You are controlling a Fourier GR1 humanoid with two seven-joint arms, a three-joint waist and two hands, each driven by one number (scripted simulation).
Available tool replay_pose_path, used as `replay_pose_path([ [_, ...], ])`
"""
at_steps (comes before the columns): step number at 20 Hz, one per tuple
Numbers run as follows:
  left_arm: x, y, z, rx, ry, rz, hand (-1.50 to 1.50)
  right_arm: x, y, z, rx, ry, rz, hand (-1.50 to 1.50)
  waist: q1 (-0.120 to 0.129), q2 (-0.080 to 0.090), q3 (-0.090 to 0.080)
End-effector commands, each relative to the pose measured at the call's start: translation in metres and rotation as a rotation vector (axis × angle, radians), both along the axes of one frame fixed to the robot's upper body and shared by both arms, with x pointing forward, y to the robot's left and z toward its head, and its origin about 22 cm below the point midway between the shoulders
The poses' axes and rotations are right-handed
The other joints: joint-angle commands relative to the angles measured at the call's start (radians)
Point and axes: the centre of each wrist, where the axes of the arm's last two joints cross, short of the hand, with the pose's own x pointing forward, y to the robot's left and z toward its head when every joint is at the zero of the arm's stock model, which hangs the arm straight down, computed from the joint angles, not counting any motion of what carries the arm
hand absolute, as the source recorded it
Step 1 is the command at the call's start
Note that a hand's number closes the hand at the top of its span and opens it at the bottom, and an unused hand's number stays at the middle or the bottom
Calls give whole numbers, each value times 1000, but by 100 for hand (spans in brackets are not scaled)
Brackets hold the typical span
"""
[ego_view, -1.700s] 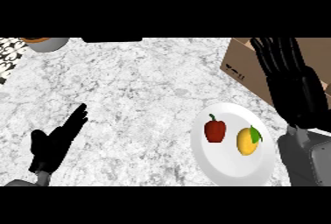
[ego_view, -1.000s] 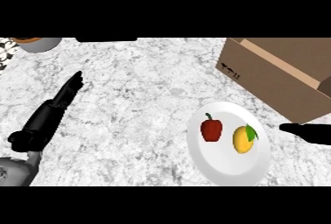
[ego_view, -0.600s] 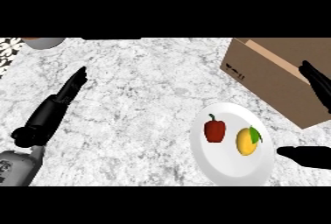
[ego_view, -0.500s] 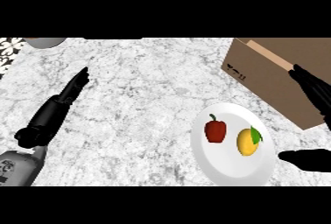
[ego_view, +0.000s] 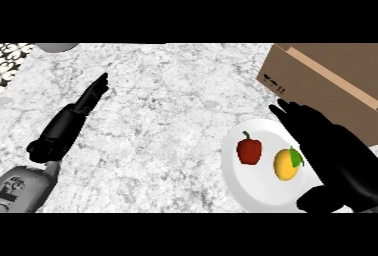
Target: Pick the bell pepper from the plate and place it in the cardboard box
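Observation:
A red bell pepper [ego_view: 249, 150] with a green stem stands on the left part of a white plate [ego_view: 251, 181] at the lower right. Beside it on the plate lies a yellow fruit [ego_view: 286, 164] with a green leaf. My right hand [ego_view: 332, 155] hangs over the plate's right side, open, fingers stretched toward the far left and ending just right of the pepper without touching it. The cardboard box [ego_view: 330, 83] stands at the upper right, beyond the plate. My left hand [ego_view: 72, 118] rests open at the left, fingers straight and pointing away.
The counter [ego_view: 170, 110] is grey-white speckled stone. A grey round object [ego_view: 57, 46] shows at the top left edge, next to a black-and-white patterned strip [ego_view: 13, 56] on the far left.
My right hand has come down from beside the box and now lies over the plate's right side, next to the pepper. The left hand has barely shifted.

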Motion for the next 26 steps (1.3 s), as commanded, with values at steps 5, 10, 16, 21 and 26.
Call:
replay_pose_path([
  [5, -3, 15, -5, -11, -6, 10, 0, 5, 66, -6, -181, 140, -61, -150, -5, -2, 1],
  [10, 8, -4, -9, 0, -2, 16, 0, 19, 105, -28, -156, 189, -90, -150, -15, 1, 2],
  [16, 3, 6, 11, 12, -3, 5, 0, 26, 109, -41, -189, 198, -141, -150, -12, -2, 3],
  [21, -11, 9, 6, -4, -4, 20, 0, 32, 114, -63, -222, 163, -177, -150, -9, -2, 3],
  [26, 8, 4, -9, 12, -9, 27, 0, 45, 117, -50, -230, 164, -159, -150, -17, 0, 3],
])
